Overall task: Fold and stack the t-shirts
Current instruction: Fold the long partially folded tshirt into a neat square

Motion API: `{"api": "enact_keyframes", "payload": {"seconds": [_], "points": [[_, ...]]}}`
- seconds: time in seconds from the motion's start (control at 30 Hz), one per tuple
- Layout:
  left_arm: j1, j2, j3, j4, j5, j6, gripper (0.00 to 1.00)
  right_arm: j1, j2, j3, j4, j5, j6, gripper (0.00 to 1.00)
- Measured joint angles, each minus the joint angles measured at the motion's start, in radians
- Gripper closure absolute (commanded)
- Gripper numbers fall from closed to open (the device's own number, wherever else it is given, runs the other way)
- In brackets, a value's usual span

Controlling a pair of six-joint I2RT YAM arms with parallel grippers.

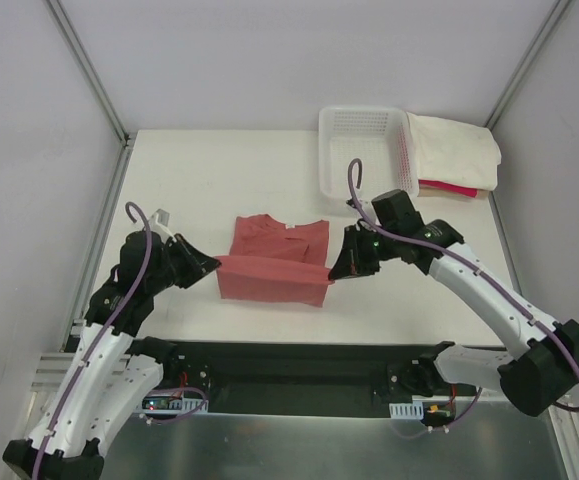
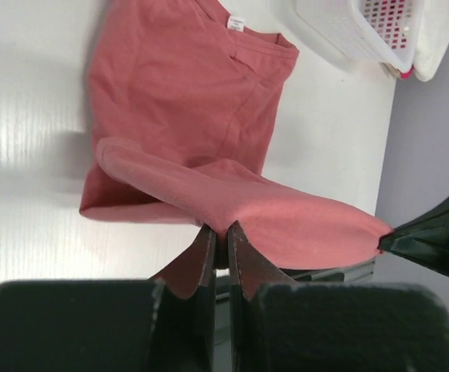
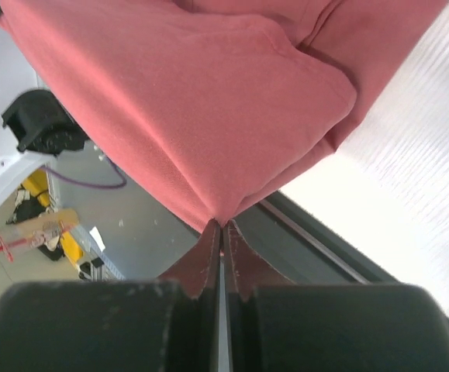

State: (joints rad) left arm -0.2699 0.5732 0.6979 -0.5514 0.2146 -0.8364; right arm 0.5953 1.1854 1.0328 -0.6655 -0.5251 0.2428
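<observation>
The dusty salmon-red t-shirt (image 1: 274, 262) lies at the table's middle, its near part lifted and stretched between both grippers. My left gripper (image 1: 212, 264) is shut on its left corner; the left wrist view shows the cloth (image 2: 193, 116) pinched at the fingertips (image 2: 221, 229). My right gripper (image 1: 334, 270) is shut on the right corner; the right wrist view shows the cloth (image 3: 185, 101) pinched at the jaws (image 3: 221, 225). The cream-white t-shirt (image 1: 454, 150) lies folded at the back right, on the bright pink-red t-shirt (image 1: 449, 188), which shows only as a thin edge.
A white plastic lattice basket (image 1: 362, 150) stands at the back, right of centre, touching the cream-white shirt; it also shows in the left wrist view (image 2: 356, 31). The table's dark front rail (image 1: 299, 355) runs just below the held shirt edge.
</observation>
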Motion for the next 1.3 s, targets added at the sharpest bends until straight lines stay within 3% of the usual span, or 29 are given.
{"api": "enact_keyframes", "payload": {"seconds": [0.37, 0.87, 1.2, 1.3], "points": [[-0.004, 0.392, 0.134, 0.172, -0.071, 0.066, 1.0, -0.137, 0.227, 0.138, 0.03, -0.008, -0.053, 0.99], [-0.003, 0.815, 0.37, 0.281, -0.166, 0.154, 1.0, -0.181, 0.5, 0.367, 0.04, 0.122, -0.077, 0.96], [0.017, 1.085, 0.525, 0.305, -0.142, 0.195, 1.0, -0.198, 0.663, 0.472, 0.041, 0.191, -0.082, 0.88], [0.034, 1.129, 0.543, 0.305, -0.143, 0.2, 1.0, -0.206, 0.694, 0.492, 0.032, 0.219, -0.09, 0.81]]}}
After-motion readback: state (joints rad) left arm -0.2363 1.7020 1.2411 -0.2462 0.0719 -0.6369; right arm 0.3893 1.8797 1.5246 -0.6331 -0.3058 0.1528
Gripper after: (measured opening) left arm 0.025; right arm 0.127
